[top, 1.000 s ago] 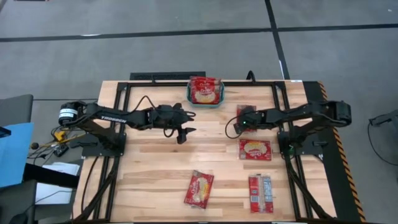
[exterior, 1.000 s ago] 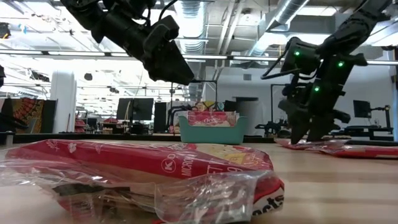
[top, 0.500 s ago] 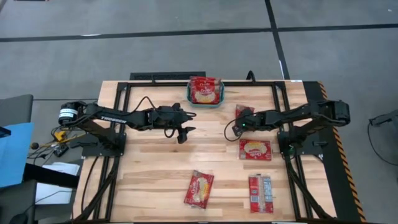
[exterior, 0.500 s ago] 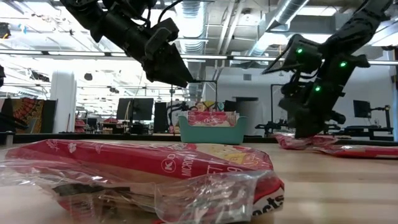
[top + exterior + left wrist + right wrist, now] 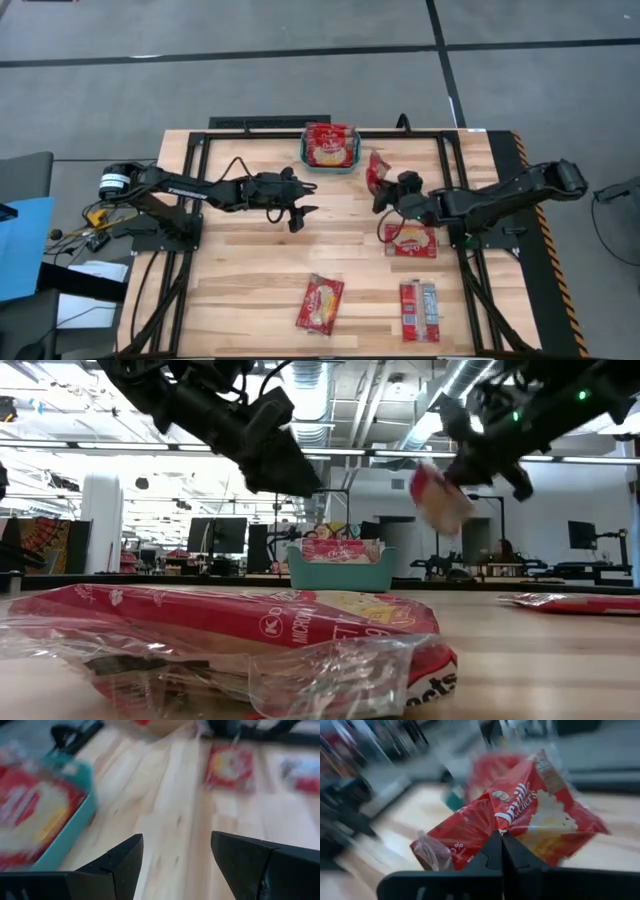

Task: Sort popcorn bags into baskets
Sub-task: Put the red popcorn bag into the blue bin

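Observation:
My right gripper [image 5: 386, 190] is shut on a red popcorn bag [image 5: 377, 172], high above the table's far right part, a little right of the teal basket [image 5: 331, 161]. The basket holds red bags [image 5: 329, 143]. In the low view the held bag [image 5: 437, 496] hangs in the air below the gripper [image 5: 468, 458]. My left gripper [image 5: 297, 214] hovers open over the table's middle left, with nothing between its fingers [image 5: 125, 865]. Three more bags lie flat on the table: [image 5: 411, 240], [image 5: 320, 303], [image 5: 419, 310]. My right gripper pinches a crumpled ridge of the bag's wrapper [image 5: 501, 829] between its two shut fingers, about halfway along the bag. The fingers come slanting from the table's right side and above. The bag is lifted clear, tilted, and spreads out to both sides of the fingertips.
The basket [image 5: 340, 570] stands at the far edge, middle. One bag [image 5: 230, 645] lies close to the low camera at the near edge. Bare wood [image 5: 250, 270] lies on the near left. Dark frame rails [image 5: 190, 250] run along both sides.
My right gripper has shut on the bag that lay on the far right of the table and has risen with it, tipping its fingers toward the basket. The bag has come up from lying flat to hanging clear and tilted.

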Controlling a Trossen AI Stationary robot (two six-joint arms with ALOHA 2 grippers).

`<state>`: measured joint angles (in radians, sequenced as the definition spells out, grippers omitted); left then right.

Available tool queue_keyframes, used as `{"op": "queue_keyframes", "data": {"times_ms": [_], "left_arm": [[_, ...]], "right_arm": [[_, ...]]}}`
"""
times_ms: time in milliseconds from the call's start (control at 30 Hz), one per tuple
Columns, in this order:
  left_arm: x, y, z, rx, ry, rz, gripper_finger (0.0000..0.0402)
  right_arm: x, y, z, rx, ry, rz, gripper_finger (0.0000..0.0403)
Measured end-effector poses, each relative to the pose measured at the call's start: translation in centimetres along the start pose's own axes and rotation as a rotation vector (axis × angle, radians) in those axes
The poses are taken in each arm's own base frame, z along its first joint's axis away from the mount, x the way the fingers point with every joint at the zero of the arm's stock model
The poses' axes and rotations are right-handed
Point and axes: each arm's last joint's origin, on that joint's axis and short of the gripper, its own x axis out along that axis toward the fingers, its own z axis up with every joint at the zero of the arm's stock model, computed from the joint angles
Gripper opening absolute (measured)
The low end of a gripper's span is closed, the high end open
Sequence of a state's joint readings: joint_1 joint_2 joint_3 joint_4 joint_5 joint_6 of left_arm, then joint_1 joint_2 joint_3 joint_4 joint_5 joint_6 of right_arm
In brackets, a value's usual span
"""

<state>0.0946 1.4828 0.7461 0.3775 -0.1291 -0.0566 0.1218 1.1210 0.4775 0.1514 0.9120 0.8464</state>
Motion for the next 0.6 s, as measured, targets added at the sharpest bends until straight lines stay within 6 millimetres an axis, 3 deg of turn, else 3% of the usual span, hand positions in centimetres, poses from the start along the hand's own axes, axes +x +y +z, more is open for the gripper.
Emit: {"op": "queue_keyframes", "data": {"times_ms": [200, 433, 600], "left_arm": [[2.6, -1.0, -2.2, -0.025, 0.012, -0.087, 0.0223], [2.6, -1.5, -3.7, -0.043, 0.143, -0.089, 0.0223], [2.4, -1.9, -3.7, -0.037, 0.151, -0.102, 0.0223]], "right_arm": [[-0.1, 2.0, -2.1, 0.113, -0.036, 0.069, 0.0021], [1.1, 2.0, -7.5, 0.261, 0.049, 0.019, 0.0034], [2.0, 2.3, -8.7, 0.307, 0.08, 0.06, 0.0082]]}}
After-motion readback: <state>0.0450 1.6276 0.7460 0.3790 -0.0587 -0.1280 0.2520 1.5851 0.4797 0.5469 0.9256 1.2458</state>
